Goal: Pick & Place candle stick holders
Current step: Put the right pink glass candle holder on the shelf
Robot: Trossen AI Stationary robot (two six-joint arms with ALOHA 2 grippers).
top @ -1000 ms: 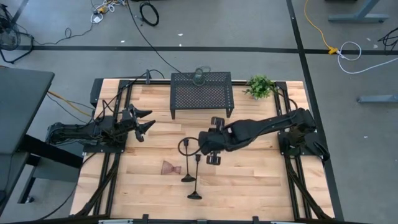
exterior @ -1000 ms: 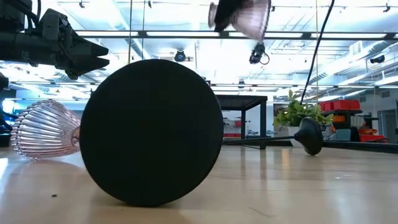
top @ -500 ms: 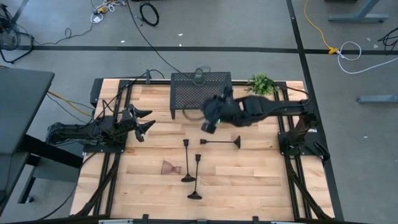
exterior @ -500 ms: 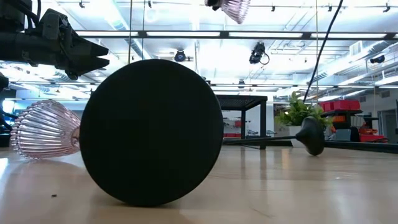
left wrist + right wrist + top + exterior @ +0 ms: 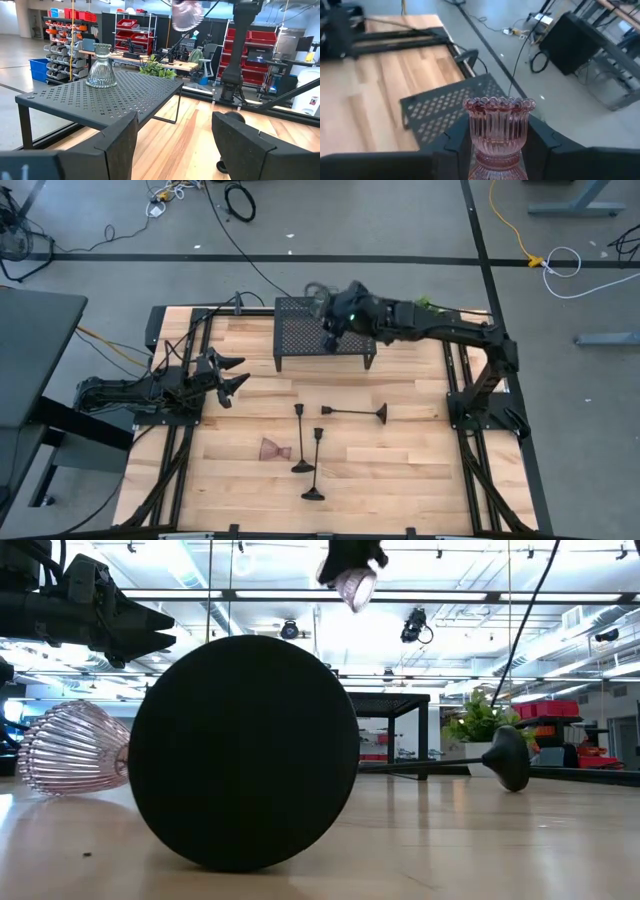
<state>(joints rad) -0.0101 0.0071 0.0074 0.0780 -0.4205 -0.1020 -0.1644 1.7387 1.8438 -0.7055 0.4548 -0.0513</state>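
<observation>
My right gripper (image 5: 330,315) is above the black mesh rack (image 5: 300,340) at the far edge, shut on a pinkish ribbed glass holder (image 5: 498,125), also high up in the low view (image 5: 355,585). A greenish glass holder (image 5: 101,67) stands on its base on the rack top. Another pinkish glass holder (image 5: 275,448) lies on its side on the table. Three black stems lie on the table: one (image 5: 355,412) in the middle and two (image 5: 300,440) (image 5: 315,465) with their bases toward the near edge. My left gripper (image 5: 237,375) is open and empty at the table's left. My right gripper pinches the pinkish holder between its two fingers (image 5: 452,145), one on each side of the lower part (image 5: 497,160) below the scalloped cup. The holder is lifted clear, high above the rack. The exact spot of contact lies at the picture's bottom edge.
A small green plant (image 5: 425,305) stands at the far right beside the rack, partly under my right arm. The round base (image 5: 245,750) of one stem stands on edge near the table's near side. Bare wood lies at the near left and near right.
My right gripper has gone up from the table's middle and toward the far edge, carrying the pinkish holder until it is above the rack. The stem in the middle, earlier under the arm, now shows in full.
</observation>
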